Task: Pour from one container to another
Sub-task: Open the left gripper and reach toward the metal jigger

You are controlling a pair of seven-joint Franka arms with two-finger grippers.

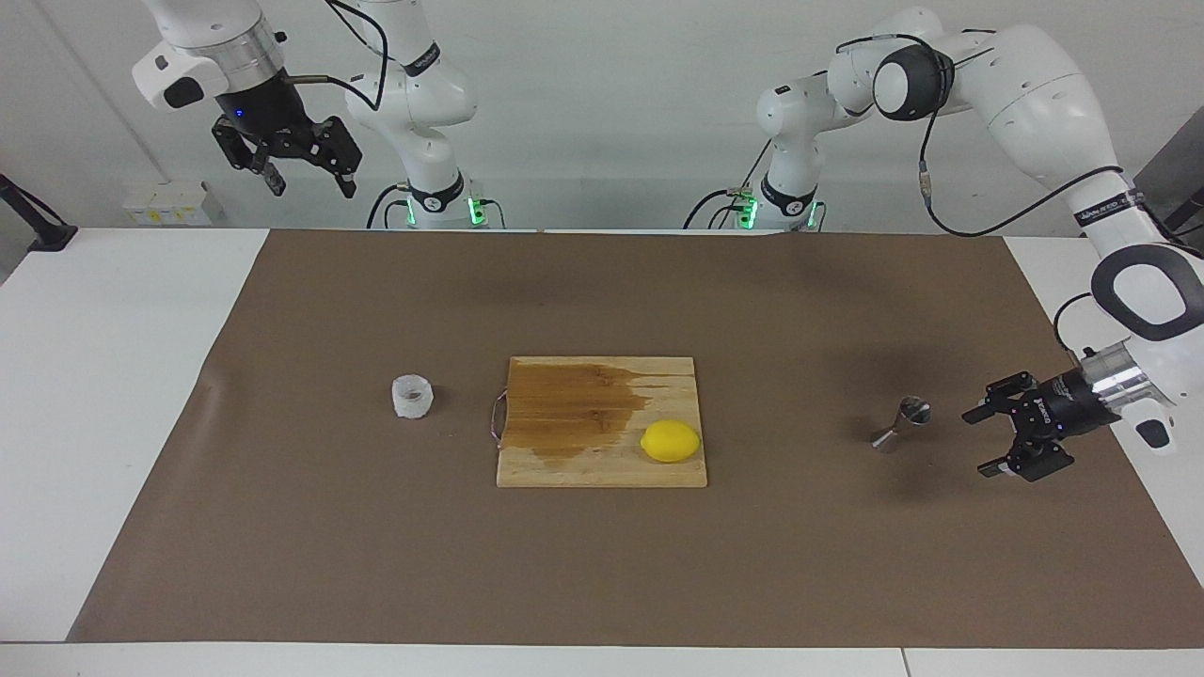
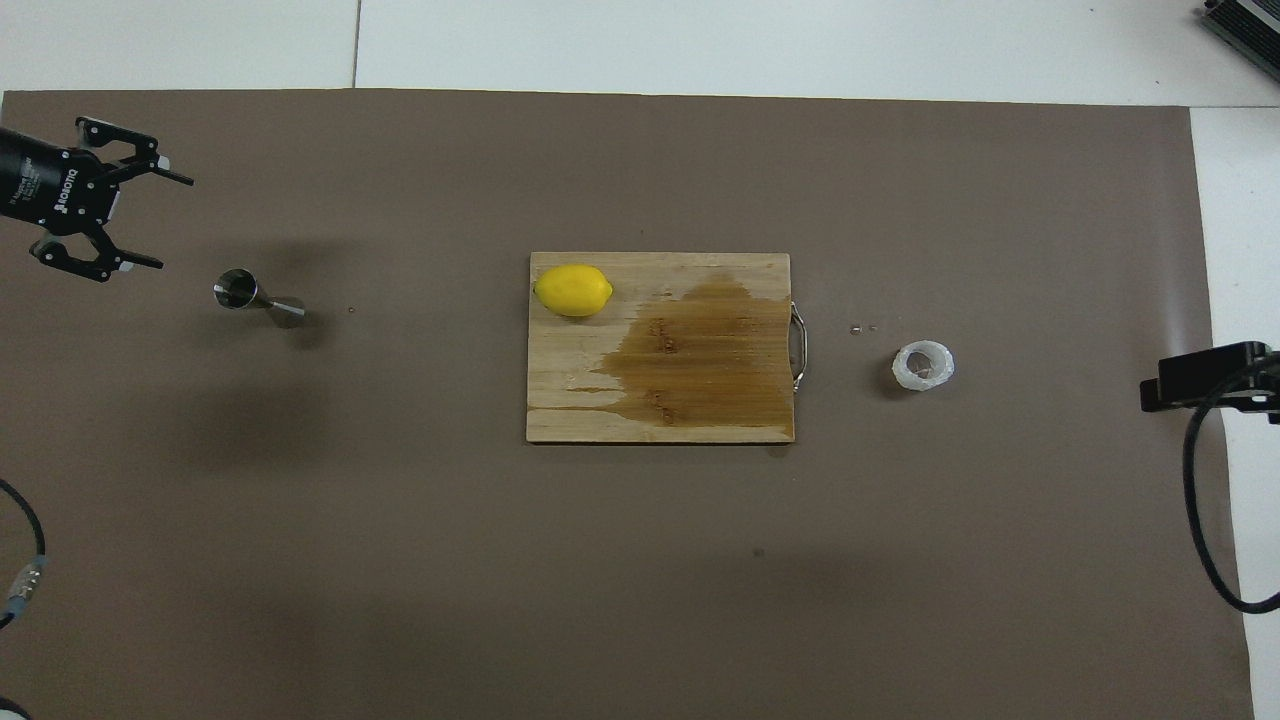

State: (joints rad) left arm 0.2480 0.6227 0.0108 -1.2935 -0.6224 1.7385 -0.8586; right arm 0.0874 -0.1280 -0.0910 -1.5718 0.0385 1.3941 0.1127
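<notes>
My left tool (image 1: 978, 441) hung low with its fingers spread, holding nothing, near the steel jigger (image 1: 901, 424) but apart from it. The jigger stood at the left arm's end of the bench (image 1: 122, 395). My right tool (image 1: 306, 174) waited high, also spread and empty. The white cup (image 1: 412, 397) sat beside the stained cutting board (image 1: 602, 420), which carried a lemon (image 1: 670, 440).

The left gripper (image 2: 150, 220) is held open beside the jigger (image 2: 255, 298), apart from it. A lemon (image 2: 573, 290) is laid on the wet board (image 2: 660, 400). The cup (image 2: 923, 365) is set by the board's handle.
</notes>
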